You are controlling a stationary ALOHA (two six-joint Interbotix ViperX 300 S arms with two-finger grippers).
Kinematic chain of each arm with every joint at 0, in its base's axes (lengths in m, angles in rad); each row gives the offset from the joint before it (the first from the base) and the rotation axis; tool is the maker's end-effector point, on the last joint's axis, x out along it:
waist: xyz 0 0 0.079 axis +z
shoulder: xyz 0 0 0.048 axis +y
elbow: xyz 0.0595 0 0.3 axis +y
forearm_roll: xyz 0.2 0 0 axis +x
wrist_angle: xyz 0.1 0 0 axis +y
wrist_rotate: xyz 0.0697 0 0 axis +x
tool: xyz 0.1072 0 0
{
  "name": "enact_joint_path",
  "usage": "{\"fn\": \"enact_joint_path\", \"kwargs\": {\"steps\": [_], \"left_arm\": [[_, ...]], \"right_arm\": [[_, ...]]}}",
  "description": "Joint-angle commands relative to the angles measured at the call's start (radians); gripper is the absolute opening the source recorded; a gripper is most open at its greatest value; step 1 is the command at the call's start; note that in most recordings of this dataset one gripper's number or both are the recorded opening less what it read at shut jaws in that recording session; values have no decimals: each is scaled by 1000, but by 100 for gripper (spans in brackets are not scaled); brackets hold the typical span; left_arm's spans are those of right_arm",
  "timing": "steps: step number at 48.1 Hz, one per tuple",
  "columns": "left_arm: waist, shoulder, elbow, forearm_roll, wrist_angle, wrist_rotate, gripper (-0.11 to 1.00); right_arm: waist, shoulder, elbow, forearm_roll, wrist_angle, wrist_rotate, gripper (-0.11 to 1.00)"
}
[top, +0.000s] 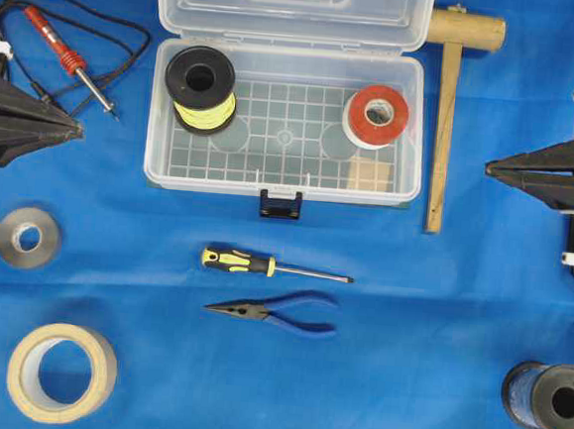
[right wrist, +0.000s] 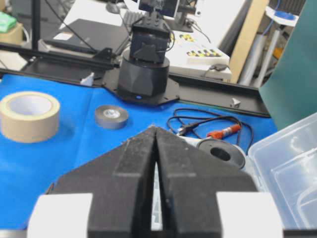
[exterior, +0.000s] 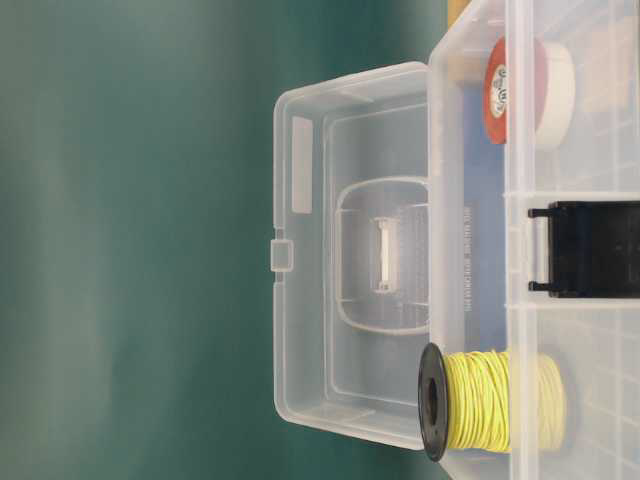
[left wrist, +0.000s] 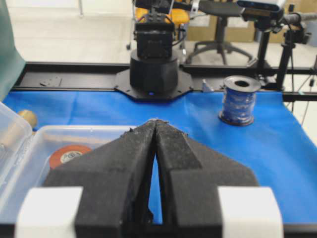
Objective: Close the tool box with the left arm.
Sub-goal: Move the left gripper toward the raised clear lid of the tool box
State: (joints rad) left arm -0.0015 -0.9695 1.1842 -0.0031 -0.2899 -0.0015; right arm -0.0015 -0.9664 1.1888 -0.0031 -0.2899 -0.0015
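Black foam fingers fill the bottom of both wrist views, pressed tip to tip with nothing between them. That goes for the left pincer [top: 75, 130], parked at the left edge of the overhead view well apart from the box, and for the right pincer [top: 491, 169], parked at the opposite edge. Neither touches anything.

Between them, toward the back of the cloth, sits the tool box [top: 282, 181]. Its lid [top: 293, 8] stands thrown back behind the base, and the dark latch [top: 281, 205] hangs free at the front wall. Inside lie a yellow wire spool [top: 202, 91] at one end and a red tape roll [top: 376, 116] at the other. So, as I judge it, the closing has not begun: the left arm has yet to reach the lid, swing it forward and press it down.

Around the box lie a wooden mallet [top: 447, 108], a soldering iron [top: 73, 59] with its cord, a screwdriver [top: 273, 266], pliers [top: 277, 312], a grey tape roll [top: 28, 238], a masking tape roll [top: 61, 372] and a blue wire spool [top: 549, 399].

All of it rests on a blue cloth [top: 403, 383]. Beyond are a green backdrop, black rails, an office chair and cardboard.
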Motion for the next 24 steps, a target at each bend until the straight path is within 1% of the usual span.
{"fn": "enact_joint_path", "kwargs": {"steps": [1,8,12,18,24], "left_arm": [[5,14,-20,-40,-21,0,0],[9,20,-26,-38,-46,15,0],[31,26,-40,-38,-55,18,0],[89,46,-71,-38,-55,20,0],[172,94,-107,-38,-55,20,1]], "right_arm": [[-3,6,-40,2,-8,6,0],[-3,8,-55,2,18,6,0],[-5,8,-55,0,20,5,0],[-9,8,-54,2,20,3,0],[-15,18,-52,0,20,2,0]]}}
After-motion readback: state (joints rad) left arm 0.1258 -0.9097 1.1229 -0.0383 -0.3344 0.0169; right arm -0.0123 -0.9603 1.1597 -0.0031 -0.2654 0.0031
